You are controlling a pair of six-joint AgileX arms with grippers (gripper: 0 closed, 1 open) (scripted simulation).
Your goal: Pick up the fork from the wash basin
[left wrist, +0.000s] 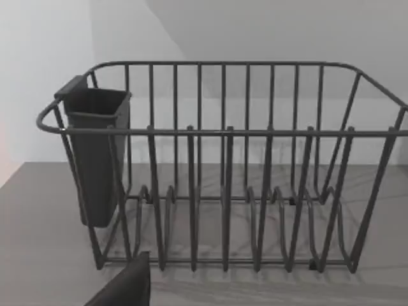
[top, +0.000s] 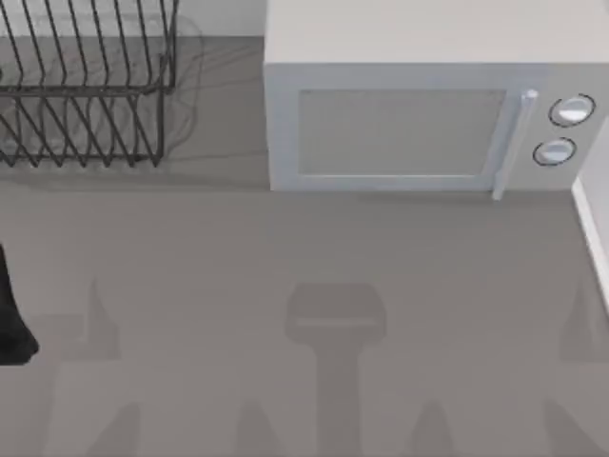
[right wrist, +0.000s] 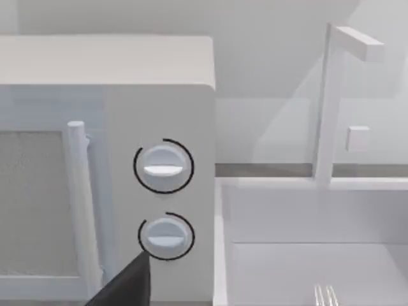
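Top view: a grey tabletop (top: 285, 248) carries a wire dish rack (top: 86, 95) at back left and a white microwave (top: 419, 114) at back right. The white rim of the wash basin (top: 595, 228) enters at the right edge, and part of the left arm (top: 11, 314) shows black at the left edge.

Left wrist view: the dish rack (left wrist: 223, 172), with a dark cutlery holder (left wrist: 95, 153) hung on one end, faces the left claw (left wrist: 127, 287). I cannot tell how its fingers stand.

Right wrist view: the fork (right wrist: 325, 294) lies in the wash basin (right wrist: 268, 268) beside the microwave (right wrist: 108, 166), under the tap (right wrist: 331, 102), tines alone visible. The right claw (right wrist: 127, 287) is judged the nearer; its finger state cannot be told.
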